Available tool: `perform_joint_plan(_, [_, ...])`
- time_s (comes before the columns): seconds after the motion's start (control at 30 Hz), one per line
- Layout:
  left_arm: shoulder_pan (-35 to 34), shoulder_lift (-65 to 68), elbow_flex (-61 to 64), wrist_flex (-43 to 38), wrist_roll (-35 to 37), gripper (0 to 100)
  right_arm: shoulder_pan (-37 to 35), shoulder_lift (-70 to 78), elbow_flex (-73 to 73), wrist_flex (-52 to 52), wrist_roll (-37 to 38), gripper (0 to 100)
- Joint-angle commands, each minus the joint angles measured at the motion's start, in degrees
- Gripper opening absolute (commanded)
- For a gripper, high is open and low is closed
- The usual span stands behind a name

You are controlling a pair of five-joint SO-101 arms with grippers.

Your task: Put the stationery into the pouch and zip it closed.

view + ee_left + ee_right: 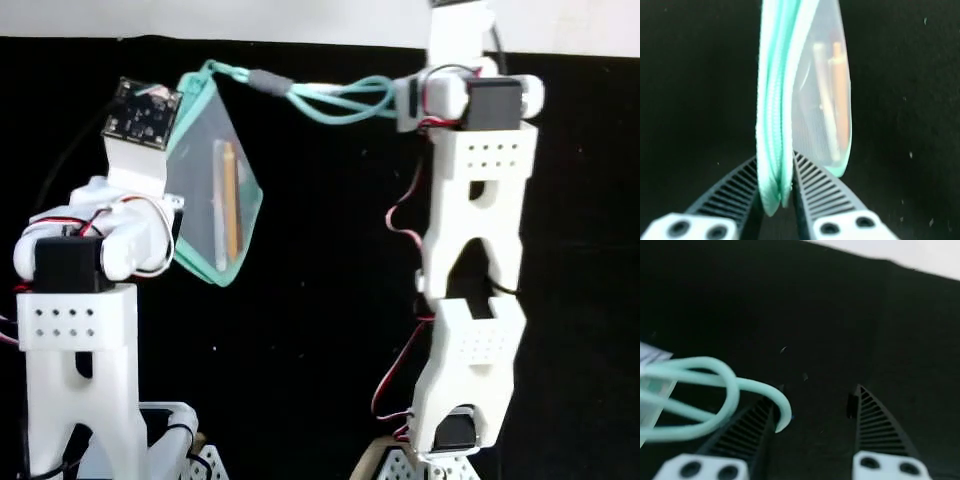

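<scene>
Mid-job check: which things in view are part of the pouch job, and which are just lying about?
Part of the job:
pouch, clamped in the left gripper
stationery inside it
teal cord loop at the open right gripper

Just there:
black table cover
white wall behind

The black table (310,340) bears both arms' bases (455,440).

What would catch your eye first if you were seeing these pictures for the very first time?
The clear, mint-trimmed pouch stands out, with a pencil visible inside and its zip edge clamped between the fingers of the left gripper. Next comes its mint cord, stretching across to the right gripper, whose fingers are open.
</scene>
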Motion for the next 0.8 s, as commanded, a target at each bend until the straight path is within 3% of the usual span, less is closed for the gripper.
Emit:
perform_joint_plan(0.0, [-1.01,-0.48,-1.19,-3.96,0.62,1,-2.07,-0.92,-2.86,1.19,-2.81,19.6])
perform_joint_plan(0.13, [-4.09,-0.31,-2.15,-6.42,0.62,1,-2.33,-0.92,-7.34,1.27,-8.97,19.5])
perform_joint_plan(0.33, [-9.63,4.62,-9.01,-7.38,0.62,1,-6.81,-1.01,-8.40,1.45,-10.81,19.5])
perform_joint_plan(0.5, [-10.15,11.74,-14.02,-7.12,0.62,1,-9.80,-1.01,-8.40,1.45,-14.77,19.5])
perform_joint_plan(0.77, [1.36,17.10,-6.64,-7.47,5.10,1,-8.66,-0.92,-8.31,1.45,-16.62,19.5])
